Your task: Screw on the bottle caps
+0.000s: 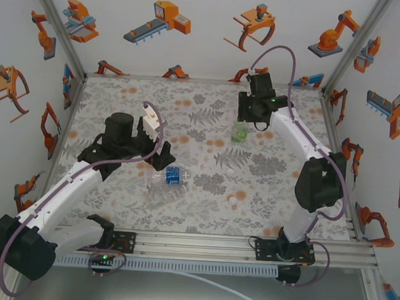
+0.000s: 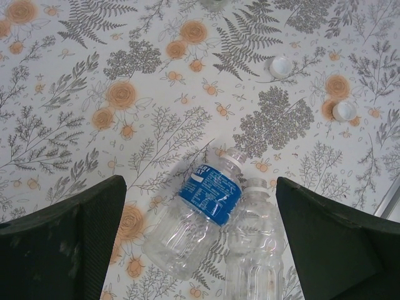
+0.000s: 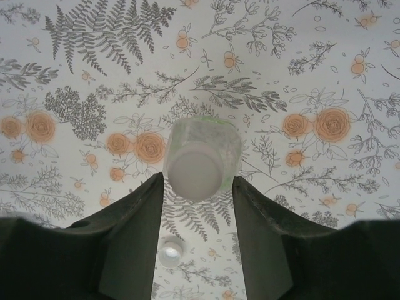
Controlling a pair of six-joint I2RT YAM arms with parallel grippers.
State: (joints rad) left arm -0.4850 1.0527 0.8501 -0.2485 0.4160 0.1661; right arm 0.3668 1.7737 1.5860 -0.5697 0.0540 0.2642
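The green bottle (image 3: 203, 134) is standing upright at the far right of the table (image 1: 122, 94), directly under the right gripper (image 3: 197, 179). From the right wrist a white cap (image 3: 196, 176) is sitting on its top, and the two fingers are flanking that cap closely, one on each side. The jaws are standing narrow. The pads are not touching the cap. From above, the gripper is covering the bottle's top, so its lower body alone is showing.

A loose cap (image 3: 170, 253) is lying on the table near the green bottle, on its near side. A second loose cap (image 1: 234, 201) is lying nearer again, apart from the first.

Left of these, around the middle of the table, the blue-label bottle (image 2: 209, 200) and the clear bottle (image 2: 253, 240) are lying on their sides, touching, with necks pointing right. Whether either neck is wearing a cap is hard to make out. The clear bottle's base is running off the bottom edge of the left wrist view.

The left gripper (image 2: 200, 182) is hanging above this pair with its jaws spread wide, holding nothing, and both bottles are lying between its fingers.
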